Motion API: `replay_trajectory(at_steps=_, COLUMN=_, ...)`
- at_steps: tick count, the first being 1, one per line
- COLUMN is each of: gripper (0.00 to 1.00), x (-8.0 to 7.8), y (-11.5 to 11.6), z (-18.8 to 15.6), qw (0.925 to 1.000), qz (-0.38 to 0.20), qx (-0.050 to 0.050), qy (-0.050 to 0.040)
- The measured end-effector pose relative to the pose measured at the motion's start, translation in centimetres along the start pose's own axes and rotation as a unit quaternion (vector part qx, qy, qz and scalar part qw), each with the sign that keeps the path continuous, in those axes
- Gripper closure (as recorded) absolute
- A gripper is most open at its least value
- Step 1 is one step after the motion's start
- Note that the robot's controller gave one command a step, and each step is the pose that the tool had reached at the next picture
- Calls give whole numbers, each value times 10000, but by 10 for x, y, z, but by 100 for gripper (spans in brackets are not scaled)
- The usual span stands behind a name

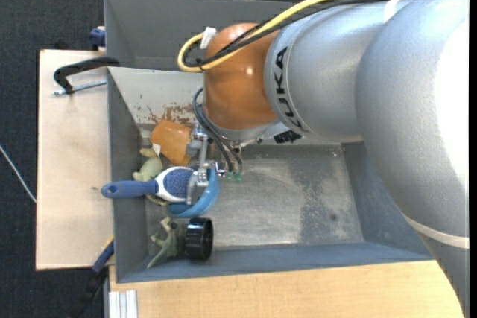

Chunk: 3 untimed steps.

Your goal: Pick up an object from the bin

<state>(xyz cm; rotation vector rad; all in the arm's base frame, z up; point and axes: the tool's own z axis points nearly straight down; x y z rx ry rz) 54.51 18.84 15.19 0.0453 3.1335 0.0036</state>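
One marking is legible. The silver arm segment (335, 63) carries the maker's name in black capital lettering (280, 75), printed on the curved housing just beside the orange wrist cover (235, 78). In the camera view the word is turned on its side and runs along the edge of the housing. The letters "UKA" read clearly. The first letter is only partly seen at the curve of the housing, and the whole word reads as "KUKA". Lower on the same segment, near its underside, there is a small dark mark (288, 136). It may be a label or a symbol, but its content is too small to read.
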Motion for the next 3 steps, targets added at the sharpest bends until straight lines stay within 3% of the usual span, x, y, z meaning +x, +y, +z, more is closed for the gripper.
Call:
replay_trajectory(at_steps=1, gripper=0, x=-34, y=-38, z=78, qw=9995, qz=-319, qx=-10, qy=38)
replay_trajectory(at_steps=2, gripper=100, x=-34, y=-34, z=74, qw=9994, qz=-341, qx=-19, qy=19)
replay_trajectory(at_steps=3, gripper=100, x=-47, y=-68, z=-85, qw=9893, qz=-1457, qx=1, qy=-30)
